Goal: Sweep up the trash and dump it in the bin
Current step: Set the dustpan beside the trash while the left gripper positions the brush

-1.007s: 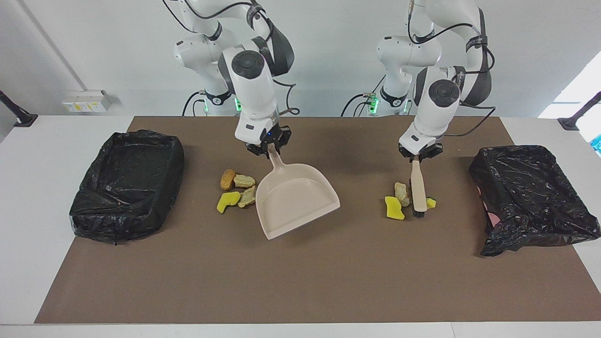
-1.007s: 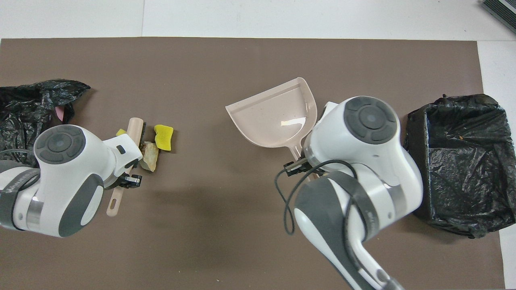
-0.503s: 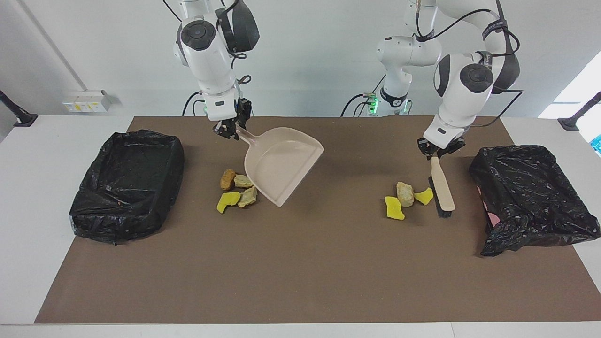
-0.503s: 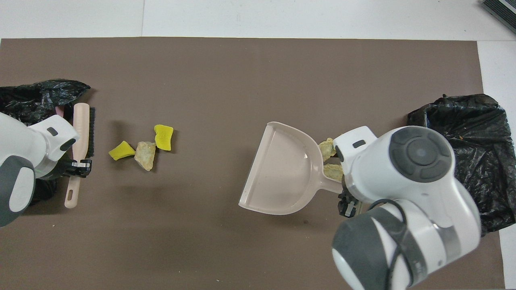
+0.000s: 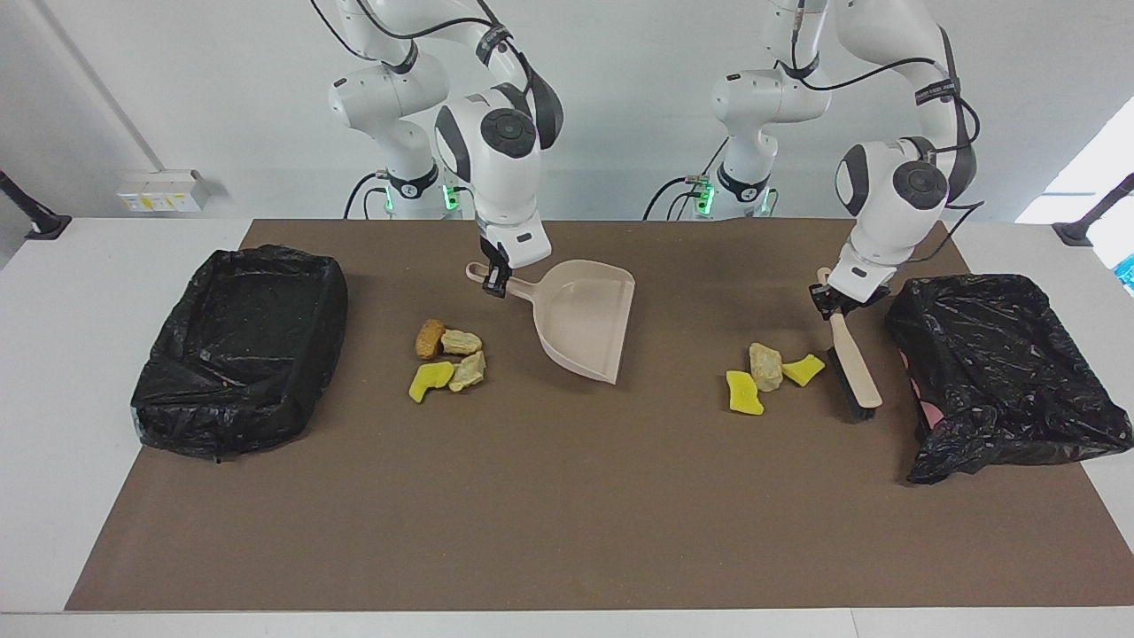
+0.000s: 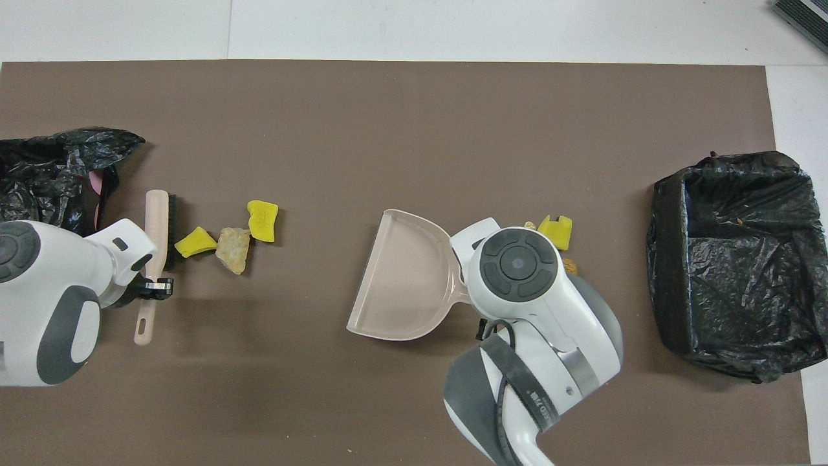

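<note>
A brown mat (image 5: 567,496) is covering a white table (image 5: 97,248) before a pale wall, with a black-lined bin (image 5: 239,346) (image 6: 731,259) sitting at the right arm's end and another bin (image 5: 1001,372) (image 6: 52,175) at the left arm's.

The trash is lying in two loose clusters: four chunks (image 5: 447,359) beside the first bin, partly showing overhead (image 6: 555,232), and three chunks (image 5: 766,377) (image 6: 226,236) toward the left arm's end, strung in a row running along the table's length. The right gripper (image 5: 496,276) is clamping the handle of a dustpan (image 5: 585,319) (image 6: 404,285), whose open mouth is facing away from its nearby cluster and toward the brush. The left gripper (image 5: 837,301) (image 6: 155,285) is pinching the handle of a brush (image 5: 855,372) (image 6: 157,220), its long axis running away from the robots, bristles just beside the three chunks.
</note>
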Robot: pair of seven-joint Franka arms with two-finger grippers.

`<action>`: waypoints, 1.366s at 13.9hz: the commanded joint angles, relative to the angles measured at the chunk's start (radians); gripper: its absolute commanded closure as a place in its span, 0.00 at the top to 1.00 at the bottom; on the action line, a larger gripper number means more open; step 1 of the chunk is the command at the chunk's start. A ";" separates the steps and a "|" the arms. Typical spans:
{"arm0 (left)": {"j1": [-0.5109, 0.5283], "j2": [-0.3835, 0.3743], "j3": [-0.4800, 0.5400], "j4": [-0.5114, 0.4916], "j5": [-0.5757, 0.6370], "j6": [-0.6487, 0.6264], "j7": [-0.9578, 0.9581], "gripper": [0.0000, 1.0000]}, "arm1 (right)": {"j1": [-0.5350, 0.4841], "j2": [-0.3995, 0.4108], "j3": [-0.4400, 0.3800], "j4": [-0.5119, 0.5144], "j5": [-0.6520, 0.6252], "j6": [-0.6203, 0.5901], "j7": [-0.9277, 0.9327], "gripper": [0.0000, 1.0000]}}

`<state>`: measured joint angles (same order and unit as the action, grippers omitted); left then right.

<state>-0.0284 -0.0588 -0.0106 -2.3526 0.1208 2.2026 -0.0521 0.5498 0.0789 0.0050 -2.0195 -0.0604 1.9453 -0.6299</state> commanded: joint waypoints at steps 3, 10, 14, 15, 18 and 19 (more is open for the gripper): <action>-0.125 0.068 0.005 0.006 -0.047 0.072 0.023 0.00 | 0.044 0.028 0.000 -0.001 -0.015 0.055 0.154 0.00; -0.263 0.062 0.003 0.006 -0.133 0.065 0.058 0.00 | 0.067 0.067 0.001 -0.001 -0.010 0.076 0.231 0.00; -0.353 0.054 0.001 0.003 -0.193 0.054 0.002 0.00 | 0.076 0.073 0.001 -0.002 -0.010 0.072 0.231 0.00; -0.381 0.053 0.001 0.004 -0.216 0.048 -0.005 0.00 | 0.076 0.073 0.001 -0.002 -0.010 0.072 0.231 0.00; -0.473 0.042 0.000 0.006 -0.260 0.019 0.000 0.00 | 0.078 0.073 0.001 -0.002 -0.010 0.070 0.231 0.00; -0.502 0.039 0.000 0.010 -0.260 0.013 0.001 0.00 | 0.078 0.073 0.001 -0.002 -0.010 0.070 0.231 0.00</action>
<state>-0.4650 -0.0121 -0.0232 -2.3479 -0.1135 2.2521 -0.0495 0.6257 0.1564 0.0048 -2.0197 -0.0607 2.0093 -0.4206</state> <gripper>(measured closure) 0.744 0.674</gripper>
